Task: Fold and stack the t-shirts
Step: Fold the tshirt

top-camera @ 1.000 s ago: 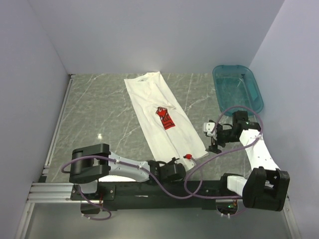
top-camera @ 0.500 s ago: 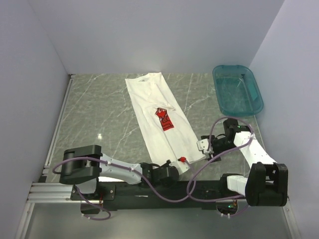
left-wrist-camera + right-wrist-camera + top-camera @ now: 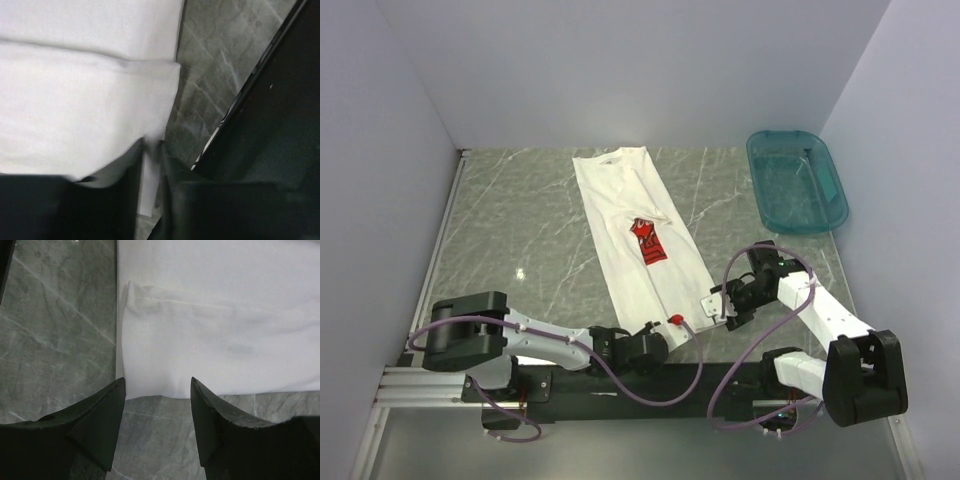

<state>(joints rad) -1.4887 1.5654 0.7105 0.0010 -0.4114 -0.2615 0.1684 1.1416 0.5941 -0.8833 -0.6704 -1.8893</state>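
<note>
A white t-shirt (image 3: 638,205) with a red chest print (image 3: 648,241) lies on the table, folded lengthwise into a long strip with its hem toward the arms. My left gripper (image 3: 668,326) is at the hem's near corner. In the left wrist view it (image 3: 151,150) is slightly open over a flap of the white fabric (image 3: 90,125). My right gripper (image 3: 716,305) is at the hem's right corner. In the right wrist view it (image 3: 157,381) is open, its fingertips (image 3: 119,390) level with the edge of the shirt (image 3: 215,335), low over the table.
A teal plastic basin (image 3: 798,180) stands at the back right. The grey marble table (image 3: 520,220) is walled at the left, back and right. The black base rail (image 3: 270,115) runs close beside my left gripper.
My right gripper has moved left and toward the near edge, from beside the shirt to the hem's right corner. My left gripper has shifted a little left along the hem.
</note>
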